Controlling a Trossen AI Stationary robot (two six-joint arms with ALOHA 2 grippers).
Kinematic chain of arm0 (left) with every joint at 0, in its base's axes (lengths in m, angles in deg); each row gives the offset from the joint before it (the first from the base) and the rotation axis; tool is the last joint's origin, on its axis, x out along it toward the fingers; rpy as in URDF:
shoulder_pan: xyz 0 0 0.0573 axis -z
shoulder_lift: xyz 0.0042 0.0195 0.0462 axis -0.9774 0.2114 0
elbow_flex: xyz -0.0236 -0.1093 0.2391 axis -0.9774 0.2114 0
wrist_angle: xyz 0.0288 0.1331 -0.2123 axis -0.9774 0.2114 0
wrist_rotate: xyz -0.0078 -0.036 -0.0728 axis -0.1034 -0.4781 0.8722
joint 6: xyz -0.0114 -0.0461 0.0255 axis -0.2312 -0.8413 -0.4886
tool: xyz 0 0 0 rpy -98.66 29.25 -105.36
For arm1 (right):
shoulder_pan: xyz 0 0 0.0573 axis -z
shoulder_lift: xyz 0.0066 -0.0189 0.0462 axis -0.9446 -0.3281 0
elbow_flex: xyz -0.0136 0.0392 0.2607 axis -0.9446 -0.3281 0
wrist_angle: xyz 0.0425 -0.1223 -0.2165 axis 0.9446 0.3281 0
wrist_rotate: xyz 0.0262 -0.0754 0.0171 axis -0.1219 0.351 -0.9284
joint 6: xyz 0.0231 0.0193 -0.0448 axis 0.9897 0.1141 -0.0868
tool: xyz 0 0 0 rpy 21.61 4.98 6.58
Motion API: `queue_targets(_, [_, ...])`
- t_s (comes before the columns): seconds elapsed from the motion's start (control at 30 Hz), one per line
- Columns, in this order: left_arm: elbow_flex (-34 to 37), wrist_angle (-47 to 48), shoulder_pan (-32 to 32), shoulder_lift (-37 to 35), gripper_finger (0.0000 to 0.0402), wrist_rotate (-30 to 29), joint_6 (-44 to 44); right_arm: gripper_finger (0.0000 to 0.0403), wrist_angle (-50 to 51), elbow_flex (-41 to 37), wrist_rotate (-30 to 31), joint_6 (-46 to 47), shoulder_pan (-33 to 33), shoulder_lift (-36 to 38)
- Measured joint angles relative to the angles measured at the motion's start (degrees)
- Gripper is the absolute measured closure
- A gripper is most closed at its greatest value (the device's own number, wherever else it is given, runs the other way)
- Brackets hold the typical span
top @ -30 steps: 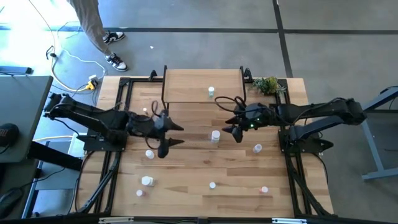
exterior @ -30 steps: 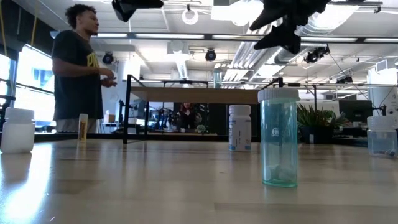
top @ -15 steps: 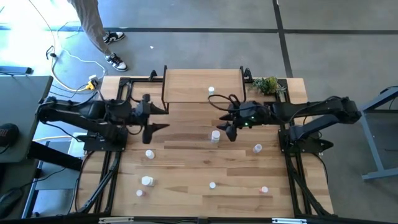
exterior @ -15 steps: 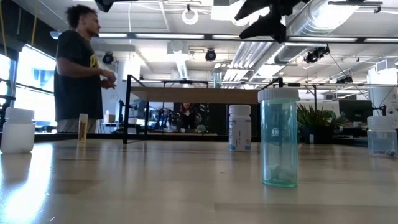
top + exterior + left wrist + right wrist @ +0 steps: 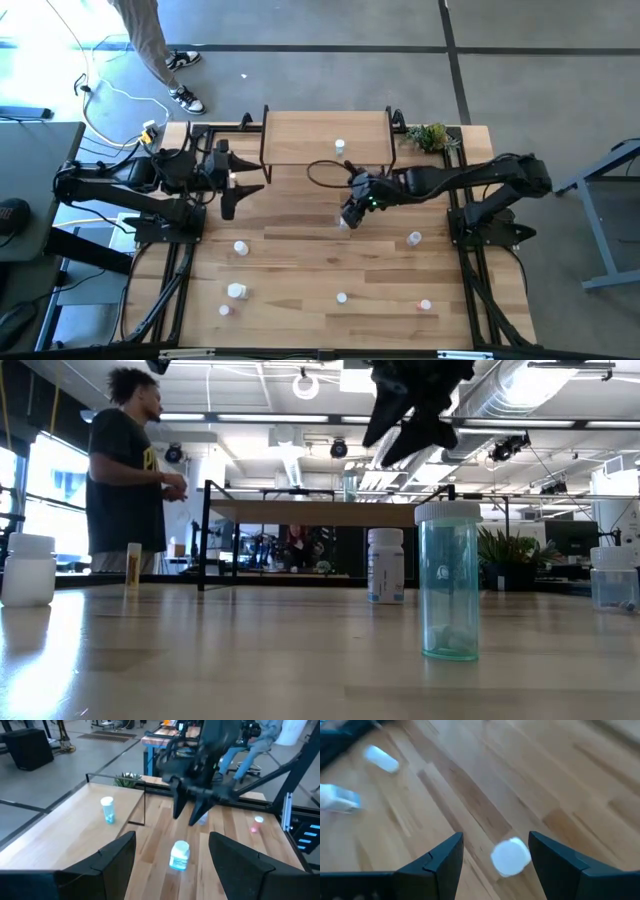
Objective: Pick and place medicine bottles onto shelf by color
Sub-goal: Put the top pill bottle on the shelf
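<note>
step: reach-to-grasp | right gripper (image 5: 350, 215) fingers wide, above white bottle (image 5: 344, 221) mid-table, just before the shelf (image 5: 300, 140) | left gripper (image 5: 235, 185) wide, waiting at left | next: descend, close on bottle

Right gripper (image 5: 347, 213) reaches out to table middle, fingers wide apart. Left gripper (image 5: 232, 188) waits at left side, fingers apart too.

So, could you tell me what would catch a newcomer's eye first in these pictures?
Probably the right gripper, open and hanging just over a white-capped bottle near the table's middle. Next, the shelf at the table's far edge, with one teal-tinted bottle standing on it. The left gripper waits open near the shelf's left legs.
</note>
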Motion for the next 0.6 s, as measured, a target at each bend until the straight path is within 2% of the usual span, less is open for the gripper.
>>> queue_targets(0.33, [0.0,0.01,0.0,0.02,0.0158,0.01,-1.44,0.0187,2.89,0.58,-0.28,10.54,0.0,-6.39])
queue_targets(0.6, [0.0,0.02,0.0,0.02,0.0158,0.01,-2.1,0.0187,3.83,0.58,0.03,12.79,-0.42,-8.83])
